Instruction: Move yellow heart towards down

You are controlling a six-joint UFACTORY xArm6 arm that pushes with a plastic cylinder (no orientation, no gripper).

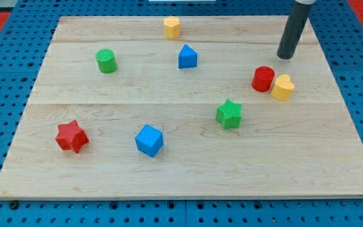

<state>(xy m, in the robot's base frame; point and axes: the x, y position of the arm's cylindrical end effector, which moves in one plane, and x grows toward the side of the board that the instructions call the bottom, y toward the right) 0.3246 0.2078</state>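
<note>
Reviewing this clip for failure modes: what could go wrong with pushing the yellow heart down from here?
1. The red cylinder touches the yellow heart on its left, so the push may drag it along.
2. My tip sits just above the heart; an off-centre contact could send it right, toward the board edge.

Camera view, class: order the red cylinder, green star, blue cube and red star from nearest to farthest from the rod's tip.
From my tip:
1. Red cylinder, just below-left.
2. Green star, lower centre.
3. Blue cube, lower, left of centre.
4. Red star, far left.
</note>
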